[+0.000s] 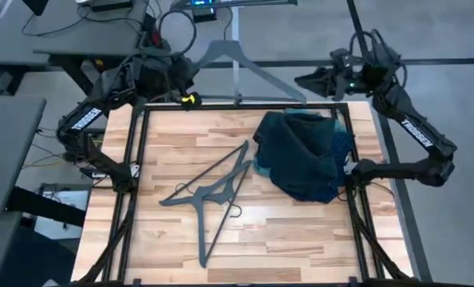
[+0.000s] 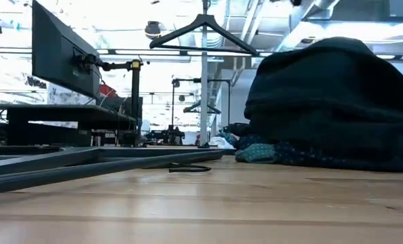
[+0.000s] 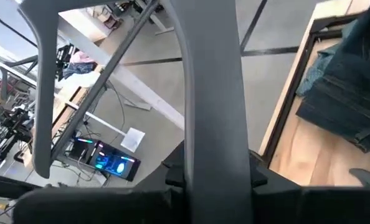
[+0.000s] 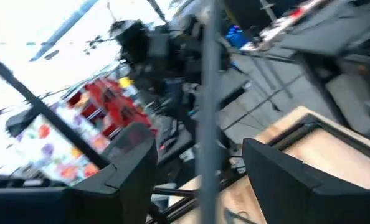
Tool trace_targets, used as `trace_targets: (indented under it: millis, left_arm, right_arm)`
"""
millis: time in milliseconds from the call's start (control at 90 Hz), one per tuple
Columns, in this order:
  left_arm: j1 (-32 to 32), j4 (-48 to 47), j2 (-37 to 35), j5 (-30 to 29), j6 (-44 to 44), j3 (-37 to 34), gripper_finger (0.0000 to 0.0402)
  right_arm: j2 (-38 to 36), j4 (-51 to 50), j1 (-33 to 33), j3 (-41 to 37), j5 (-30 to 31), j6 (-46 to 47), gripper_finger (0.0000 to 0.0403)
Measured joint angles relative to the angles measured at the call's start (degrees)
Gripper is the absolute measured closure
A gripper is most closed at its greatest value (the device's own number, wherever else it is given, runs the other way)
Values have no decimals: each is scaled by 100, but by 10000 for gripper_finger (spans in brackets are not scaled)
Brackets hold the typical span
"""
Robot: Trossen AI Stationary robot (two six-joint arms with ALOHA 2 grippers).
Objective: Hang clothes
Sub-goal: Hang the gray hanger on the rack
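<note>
The clothes lie in one heap (image 1: 301,155) at the table's right: dark jeans (image 2: 330,95) on top, a teal shirt's edge (image 2: 256,154) and a navy dotted shirt (image 2: 310,156) beneath. A grey hanger (image 1: 249,65) hangs high beyond the table's far edge, by the upright pole (image 2: 203,88). My left gripper (image 1: 181,78) is shut on the hanger's left end. My right gripper (image 1: 301,81) is open at the hanger's right end. In the right wrist view a thin grey bar (image 4: 207,112) passes between its fingers with a gap on each side. My left gripper pinches the grey hanger's left arm (image 3: 213,155) between its two fingers, which lie across that arm. It comes at the hanger from the table's left, beyond the far edge. The hanger is up in the air, clear of the table.
Two dark hangers (image 1: 209,185) lie crossed on the wood at the table's middle. A black metal frame (image 1: 133,159) runs round the tabletop. Desks, monitors and cables stand beyond the far edge. Bare wood lies at the near side.
</note>
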Motion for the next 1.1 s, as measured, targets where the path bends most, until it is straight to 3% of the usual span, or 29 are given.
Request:
trace_targets:
  millis: [422,578,767,967,1100]
  left_arm:
    - [10,92,3,-10,9,0,366]
    - [15,98,2,-9,2,0,366]
    - [12,100,1,5,-15,3,353]
    - [49,-226,-28,67,-916,7,315]
    - [362,-764,-155,760,-1776,7,294]
  right_arm:
    - [386,-22,489,0,20,-408,192]
    - [369,-15,470,0,-1,-471,250]
    - [363,-159,445,-2,151,-922,371]
    - [357,-166,54,-4,137,-1425,373]
    - [398,-142,-542,106,96,-2082,373]
